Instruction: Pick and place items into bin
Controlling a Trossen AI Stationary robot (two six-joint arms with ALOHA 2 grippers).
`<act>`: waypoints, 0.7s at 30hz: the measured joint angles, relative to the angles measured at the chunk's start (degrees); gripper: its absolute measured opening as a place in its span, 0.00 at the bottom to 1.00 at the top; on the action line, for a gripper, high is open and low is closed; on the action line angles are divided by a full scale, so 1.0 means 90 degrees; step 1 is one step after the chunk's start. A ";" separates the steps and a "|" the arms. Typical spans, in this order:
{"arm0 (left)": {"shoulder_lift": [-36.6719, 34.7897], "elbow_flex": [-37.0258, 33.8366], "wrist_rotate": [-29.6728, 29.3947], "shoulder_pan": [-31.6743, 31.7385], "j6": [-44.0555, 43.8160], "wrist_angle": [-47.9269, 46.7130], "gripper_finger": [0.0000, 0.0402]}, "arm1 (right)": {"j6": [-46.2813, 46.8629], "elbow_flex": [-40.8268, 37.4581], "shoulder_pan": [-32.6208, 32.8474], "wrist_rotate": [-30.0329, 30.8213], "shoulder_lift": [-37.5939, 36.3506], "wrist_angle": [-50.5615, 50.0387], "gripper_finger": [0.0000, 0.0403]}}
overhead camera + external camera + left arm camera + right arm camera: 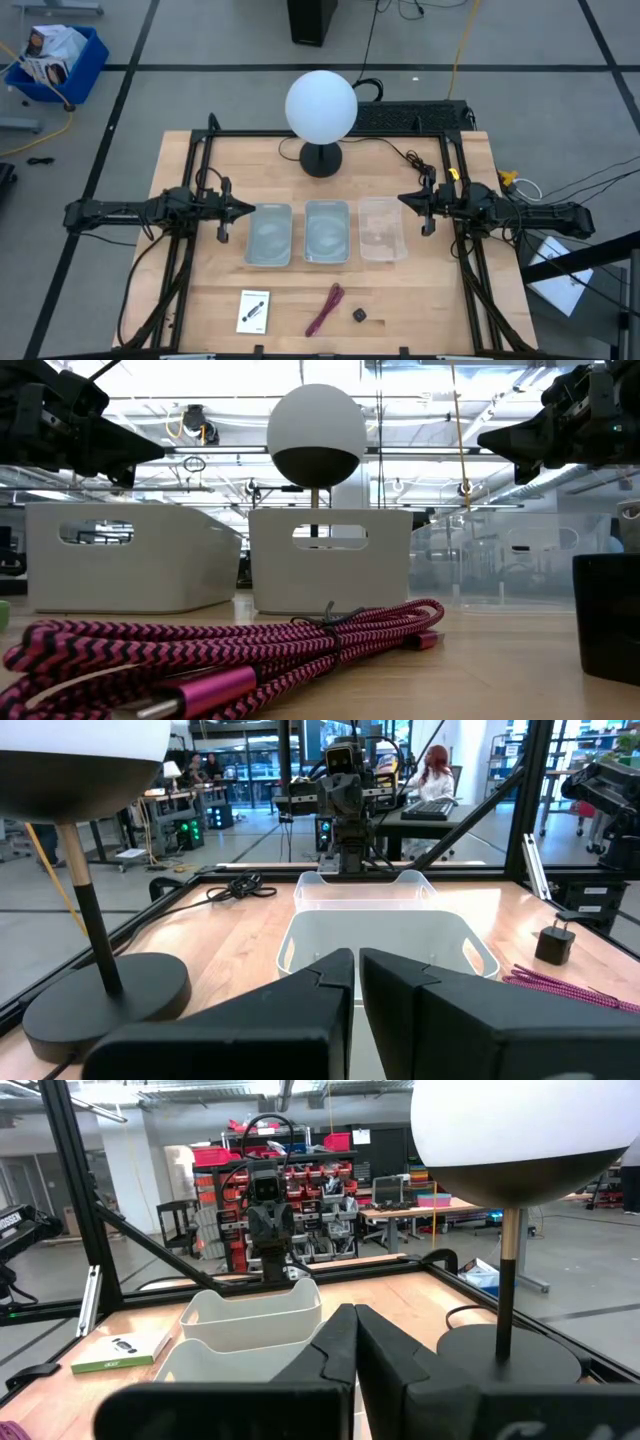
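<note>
Three items lie near the table's near edge: a white card (254,311) with a black mark, also seen in the right wrist view (120,1348); a dark red cord bundle (324,308) (220,650); and a tiny black cube (360,315) (553,942). My left gripper (240,210) (357,965) hovers shut at the left end of the row of bins. At the row's right end my right gripper (405,200) (355,1320) hovers shut. Neither holds anything.
Three bins stand side by side mid-table: two white ones (269,235) (327,232) and a clear one (383,230). A globe lamp (321,105) stands behind them on a black base (321,158). A black frame rail (200,200) runs along each side. Bare wood (440,300) lies around the items.
</note>
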 joint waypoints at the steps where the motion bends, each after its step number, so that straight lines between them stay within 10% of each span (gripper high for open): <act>1: 0.0000 -0.0002 0.0000 0.0001 0.0001 0.0000 0.08 | 0.0000 0.0000 -0.0001 -0.0001 -0.0002 0.0002 0.00; 21: 0.0000 -0.0001 -0.0002 -0.0001 0.0131 0.0271 0.08 | 0.0000 -0.0002 -0.0001 -0.0001 -0.0001 0.0001 0.00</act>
